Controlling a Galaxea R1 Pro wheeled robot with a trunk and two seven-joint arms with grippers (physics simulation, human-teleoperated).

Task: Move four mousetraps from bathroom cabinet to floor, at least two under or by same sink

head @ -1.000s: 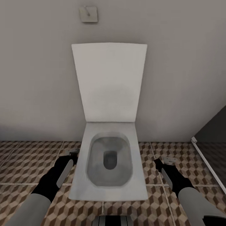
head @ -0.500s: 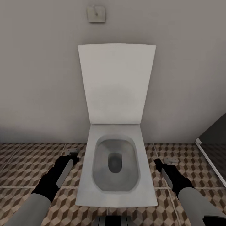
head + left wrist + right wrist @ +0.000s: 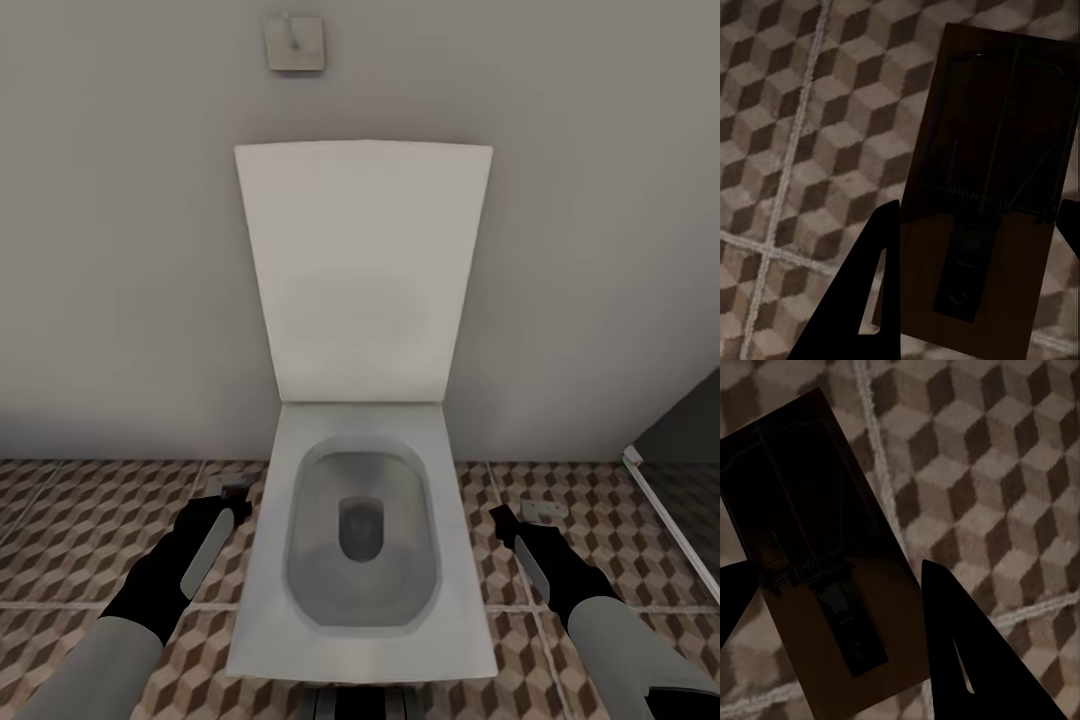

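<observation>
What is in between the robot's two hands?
The white toilet, lid up, stands between the left gripper and the right gripper in the head view.

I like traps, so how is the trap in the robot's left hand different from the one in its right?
The left gripper's mousetrap points nearly straight along the fingers; the right gripper's mousetrap sits tilted. A grout line runs close beside the right one, farther from the left. Both are dark brown, over the tiled floor.

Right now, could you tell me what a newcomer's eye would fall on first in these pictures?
The white toilet with its lid raised against the grey wall fills the middle of the head view, on the cube-patterned bathroom floor. Either side of it an arm reaches forward, and each wrist view shows a dark-brown mousetrap between pincer fingers: one in the left pincer, one in the right pincer.
</observation>
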